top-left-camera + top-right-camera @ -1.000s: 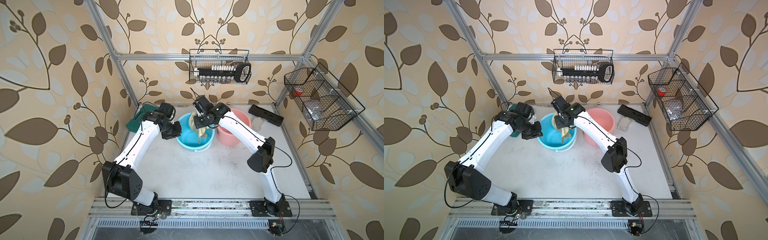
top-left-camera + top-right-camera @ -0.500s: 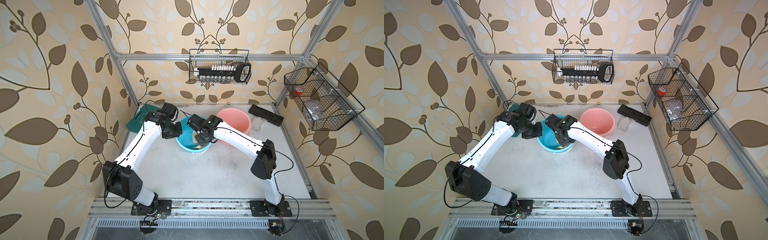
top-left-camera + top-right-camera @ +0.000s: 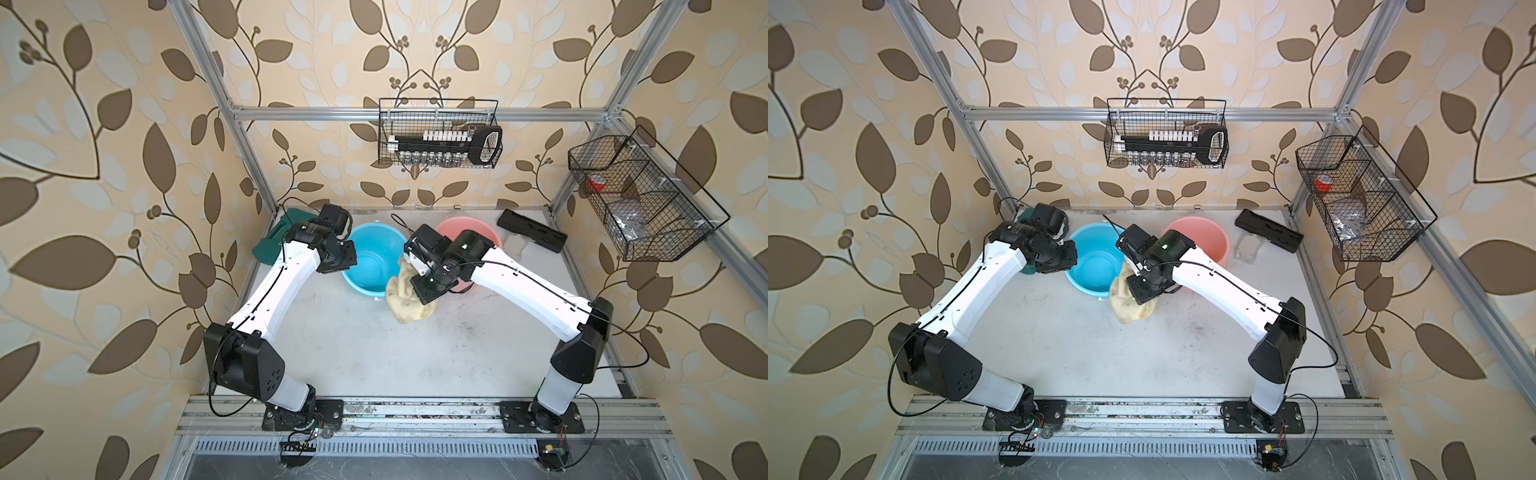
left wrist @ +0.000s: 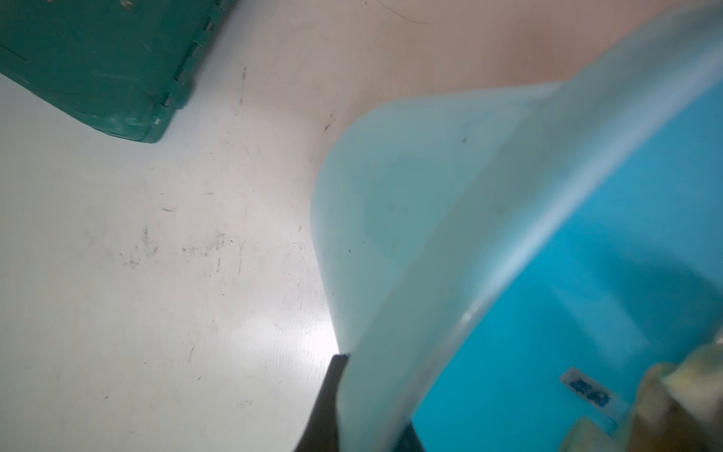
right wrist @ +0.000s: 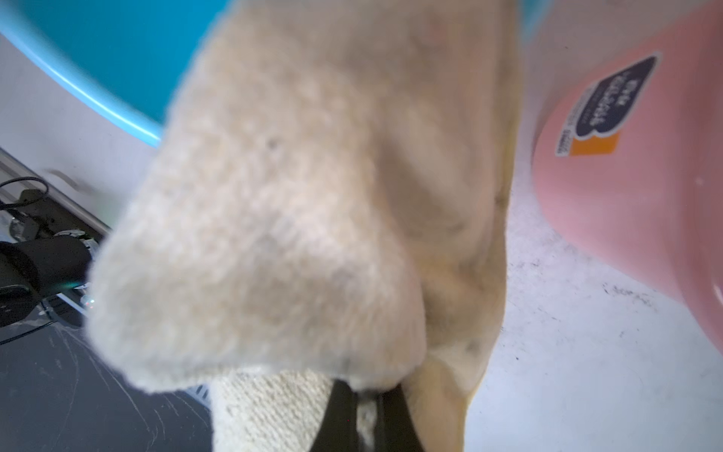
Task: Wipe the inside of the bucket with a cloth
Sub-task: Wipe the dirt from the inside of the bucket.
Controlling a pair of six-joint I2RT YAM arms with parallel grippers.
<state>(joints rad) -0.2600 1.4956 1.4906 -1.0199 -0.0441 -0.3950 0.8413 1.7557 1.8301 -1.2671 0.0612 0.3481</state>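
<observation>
Beige cloth [image 3: 409, 305] pinched in R gripper [image 5: 367, 418] by blue bucket [image 3: 372, 266], L gripper [image 4: 371, 395] clamped on its rim.

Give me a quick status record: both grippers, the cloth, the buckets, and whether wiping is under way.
left gripper: shut on the rim of the blue bucket
right gripper: shut on the cloth
cloth: hangs outside the blue bucket, by its near rim, over the table
pink bucket: beside the blue bucket, partly hidden by the right arm
wiping: not under way; the cloth is out of the bucket
</observation>
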